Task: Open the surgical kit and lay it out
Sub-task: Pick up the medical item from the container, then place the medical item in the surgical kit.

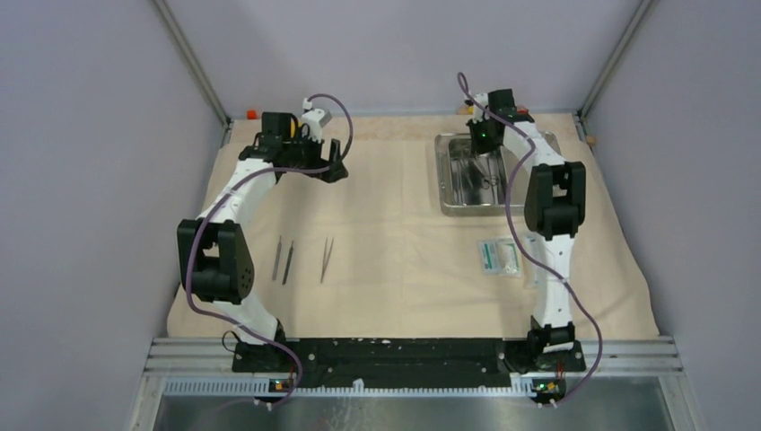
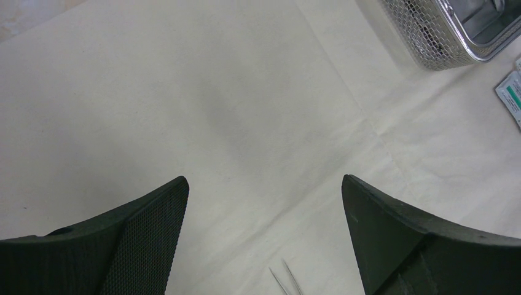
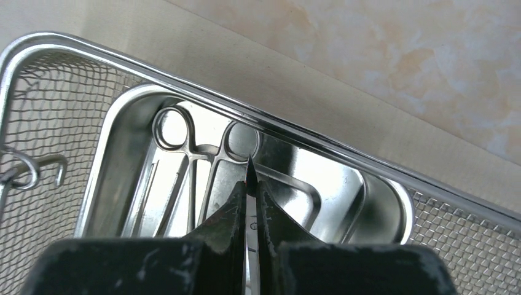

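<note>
The beige cloth wrap (image 1: 395, 278) lies spread flat over the table. At its back right stands the steel tray (image 1: 442, 180), set inside a mesh basket (image 3: 37, 104). My right gripper (image 1: 482, 142) reaches down into the tray, shut (image 3: 250, 184) on a thin flat metal instrument (image 3: 250, 169) with a pointed tip. Ring-handled forceps (image 3: 184, 153) lie in the tray just beyond it. Three slim instruments (image 1: 288, 262) lie side by side on the cloth at the left. Sealed packets (image 1: 499, 257) lie in front of the tray. My left gripper (image 1: 334, 167) hovers open (image 2: 264, 184) above bare cloth.
The left wrist view catches a corner of the mesh basket (image 2: 436, 31), a teal-and-white packet (image 2: 510, 95) and two thin metal tips (image 2: 285, 279) at its bottom edge. A small orange block (image 1: 252, 114) sits at the back left corner. Grey walls close in three sides.
</note>
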`<state>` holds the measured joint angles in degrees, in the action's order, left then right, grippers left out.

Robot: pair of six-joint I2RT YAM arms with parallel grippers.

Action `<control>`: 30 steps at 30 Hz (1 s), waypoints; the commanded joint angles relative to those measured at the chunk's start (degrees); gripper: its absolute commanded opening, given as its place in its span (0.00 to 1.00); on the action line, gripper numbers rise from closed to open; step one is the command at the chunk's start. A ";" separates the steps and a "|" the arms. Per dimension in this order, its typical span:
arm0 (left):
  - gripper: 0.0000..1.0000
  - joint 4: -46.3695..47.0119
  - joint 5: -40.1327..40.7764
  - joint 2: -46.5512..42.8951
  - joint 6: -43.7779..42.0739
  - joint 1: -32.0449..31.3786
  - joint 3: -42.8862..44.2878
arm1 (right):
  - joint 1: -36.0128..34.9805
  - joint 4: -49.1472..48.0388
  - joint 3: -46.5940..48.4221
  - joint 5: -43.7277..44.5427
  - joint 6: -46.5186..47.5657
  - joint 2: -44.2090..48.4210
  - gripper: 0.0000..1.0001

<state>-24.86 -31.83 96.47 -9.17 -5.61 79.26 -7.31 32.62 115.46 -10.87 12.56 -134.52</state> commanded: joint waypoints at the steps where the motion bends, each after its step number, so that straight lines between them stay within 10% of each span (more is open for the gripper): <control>1: 0.99 0.69 -2.65 0.69 -0.81 0.10 2.55 | 0.48 -2.53 -1.10 -0.55 -4.38 7.67 0.00; 30: 0.86 5.59 -4.96 14.56 20.30 -17.10 20.90 | -3.42 -13.92 -22.08 -2.07 -23.05 33.35 0.00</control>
<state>-22.04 -35.09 108.90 3.86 -19.53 94.11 -8.29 23.77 97.91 -12.10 -5.26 -108.73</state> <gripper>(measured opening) 0.875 0.021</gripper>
